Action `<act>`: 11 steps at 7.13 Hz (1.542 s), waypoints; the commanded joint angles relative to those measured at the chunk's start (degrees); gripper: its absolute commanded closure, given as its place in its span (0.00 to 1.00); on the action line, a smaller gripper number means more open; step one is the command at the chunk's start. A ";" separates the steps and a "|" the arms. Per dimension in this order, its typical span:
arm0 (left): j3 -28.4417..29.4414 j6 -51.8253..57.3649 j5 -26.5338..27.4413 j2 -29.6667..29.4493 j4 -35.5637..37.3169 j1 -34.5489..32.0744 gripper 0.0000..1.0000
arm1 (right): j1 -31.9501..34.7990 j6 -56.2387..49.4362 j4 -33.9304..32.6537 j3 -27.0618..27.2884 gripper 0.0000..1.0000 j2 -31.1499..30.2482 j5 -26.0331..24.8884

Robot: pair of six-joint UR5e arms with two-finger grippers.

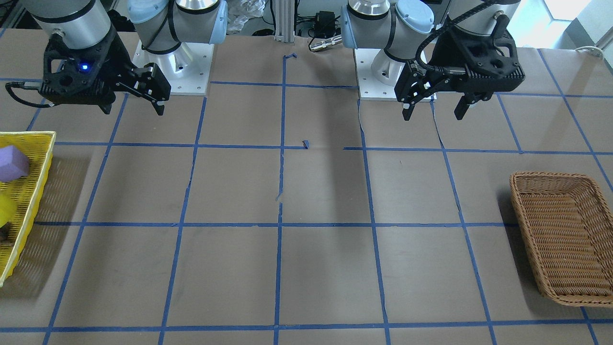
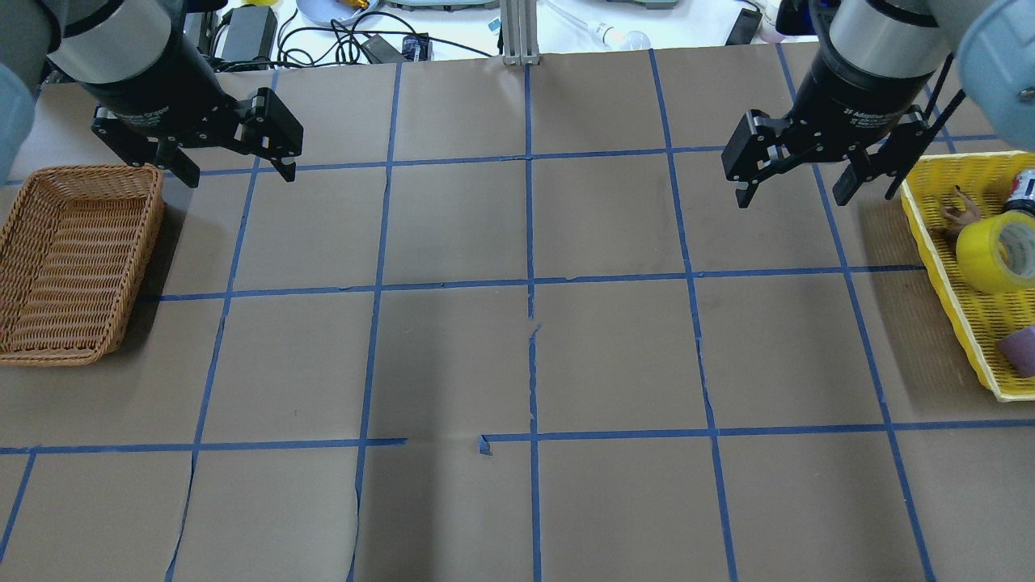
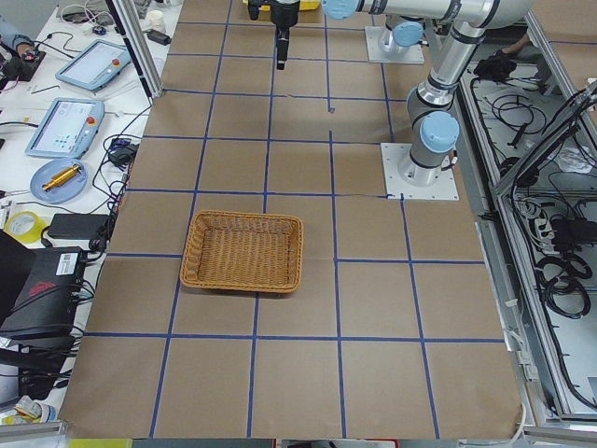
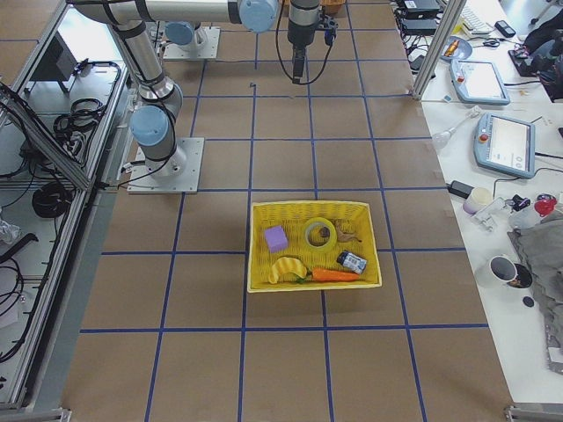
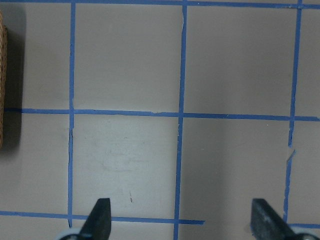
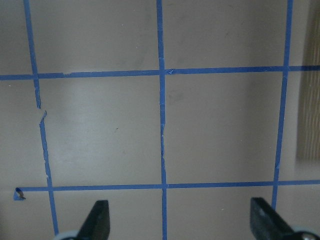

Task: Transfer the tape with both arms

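Note:
The yellow tape roll point(image 2: 999, 252) with a white core lies in the yellow basket point(image 2: 938, 267) at the table's right end; it also shows in the exterior right view point(image 4: 319, 233) and at the front-facing view's left edge point(image 1: 4, 209). My right gripper point(image 2: 794, 191) hangs open and empty above the table, just left of that basket and apart from the tape. It also shows in the front-facing view point(image 1: 132, 108) and in its wrist view point(image 6: 180, 220). My left gripper point(image 2: 234, 166) hangs open and empty beside the wicker basket point(image 2: 73, 263). It also shows in the front-facing view point(image 1: 433, 114) and in its wrist view point(image 5: 182, 220).
The yellow basket also holds a purple block point(image 2: 1020, 349), a can point(image 4: 352, 261), a carrot point(image 4: 334, 275) and a banana point(image 4: 286, 268). The wicker basket point(image 1: 565, 235) holds nothing. Brown paper with blue tape grid lines point(image 2: 530, 283) covers the table. Both wrist views show the paper, the left one also the wicker basket's edge.

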 commanded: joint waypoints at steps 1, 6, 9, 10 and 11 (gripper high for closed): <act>-0.01 0.00 0.00 -0.04 0.00 0.00 0.00 | 0.18 -0.61 0.00 0.08 0.00 0.00 0.00; -0.01 -0.18 0.00 -0.04 0.09 0.00 0.00 | 0.18 -0.70 -0.61 -0.09 0.00 0.00 0.00; -0.01 -0.18 0.00 -0.04 0.09 0.00 0.00 | 0.18 -0.79 -0.70 0.00 0.00 0.09 -0.09; -0.01 -0.18 0.00 -0.04 0.09 0.00 0.00 | 0.18 -0.70 -1.74 0.08 0.00 0.17 -0.09; -0.01 -0.18 0.00 -0.04 0.09 0.00 0.00 | 0.18 -0.53 -2.54 0.34 0.00 0.18 -0.09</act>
